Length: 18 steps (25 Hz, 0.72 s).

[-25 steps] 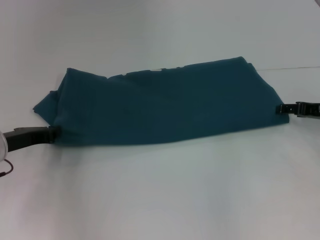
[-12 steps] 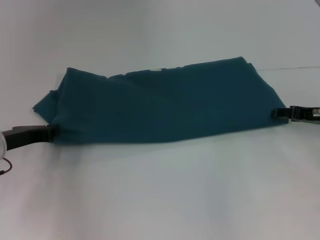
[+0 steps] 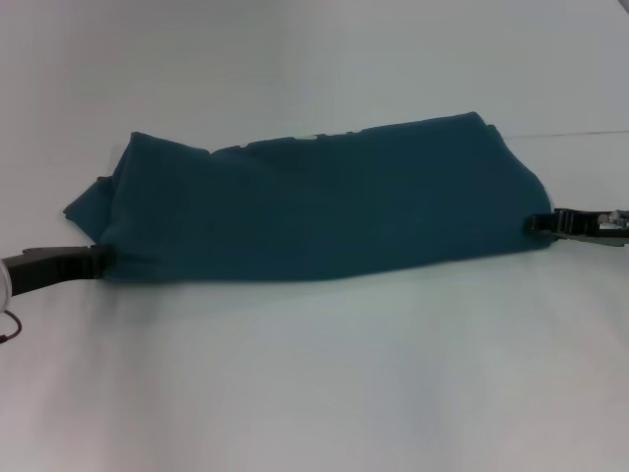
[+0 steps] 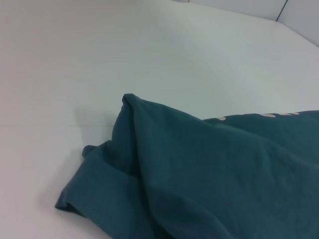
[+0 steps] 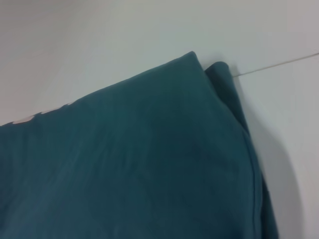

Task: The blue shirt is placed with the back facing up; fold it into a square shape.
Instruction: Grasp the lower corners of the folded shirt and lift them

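Observation:
The blue shirt [image 3: 314, 206] lies folded into a long band across the white table, with a sleeve bunched out at its left end. A thin strip of pale print [image 3: 310, 138] shows along its far edge. My left gripper [image 3: 103, 261] is a little above the table, its tip holding the shirt's near left corner. At the shirt's near right corner, my right gripper [image 3: 534, 224] meets the cloth's edge. The left wrist view shows the shirt [image 4: 209, 174] with its bunched sleeve end, and the right wrist view shows the shirt [image 5: 139, 159] at its far right corner.
The white table [image 3: 314, 374] spreads wide in front of the shirt and behind it. A thin seam line [image 3: 580, 134] crosses the tabletop at the far right, beside the shirt's far corner. A thin cable [image 3: 10, 329] hangs by my left arm.
My right gripper has slid left along the table until its tip reaches the shirt's right edge. The left gripper and the shirt have stayed in place.

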Motion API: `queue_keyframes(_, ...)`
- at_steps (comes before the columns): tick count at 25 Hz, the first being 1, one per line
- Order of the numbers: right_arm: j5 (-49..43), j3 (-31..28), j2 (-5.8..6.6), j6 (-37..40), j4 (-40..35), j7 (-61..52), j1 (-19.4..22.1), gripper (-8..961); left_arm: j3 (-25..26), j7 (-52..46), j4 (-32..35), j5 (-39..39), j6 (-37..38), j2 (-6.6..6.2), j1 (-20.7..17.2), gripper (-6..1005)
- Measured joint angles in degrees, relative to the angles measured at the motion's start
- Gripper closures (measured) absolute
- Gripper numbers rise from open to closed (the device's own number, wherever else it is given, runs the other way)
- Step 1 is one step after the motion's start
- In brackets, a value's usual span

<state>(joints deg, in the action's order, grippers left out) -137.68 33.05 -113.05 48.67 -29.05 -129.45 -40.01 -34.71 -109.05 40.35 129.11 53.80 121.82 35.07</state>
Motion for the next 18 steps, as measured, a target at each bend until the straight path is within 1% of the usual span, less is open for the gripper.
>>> queue_keyframes(1, 0.6, -0.1, -0.08, 0.3, -0.1, 0.3, 0.1, 279, 0.0, 0.0, 0.0, 0.0, 0.0, 0.00, 0.0, 970)
queue_keyframes(6, 3.0, -0.1, -0.02, 1.3, -0.5, 1.5, 1.0, 527, 0.0, 0.1, 0.0, 0.1, -0.4, 0.00, -0.2, 967)
queue_keyframes(9, 5.6, -0.2, 0.06, 2.2, -0.6, 3.6, 2.2, 648, 0.0, 0.1, 0.0, 0.1, -1.0, 0.00, -0.4, 965)
queue_keyframes(12, 6.3, -0.3, 0.07, 2.3, -0.6, 4.3, 2.7, 770, 0.0, 0.1, 0.0, 0.1, -1.1, 0.04, -0.5, 963)
queue_keyframes(15, 9.0, -0.3, -0.03, 3.1, -0.6, 7.0, 3.6, 880, 0.3, -0.1, 0.1, 0.1, -1.1, 0.08, -0.6, 962)
queue_keyframes(17, 13.7, -0.3, -0.17, 5.2, -0.6, 10.8, 4.9, 953, 0.5, -0.2, 0.3, 0.1, -1.1, 0.09, -0.8, 960)
queue_keyframes(18, 13.7, -0.3, -0.17, 5.2, -0.6, 10.8, 4.9, 953, 0.6, -0.2, 0.6, 0.1, -1.0, 0.10, -1.0, 960)
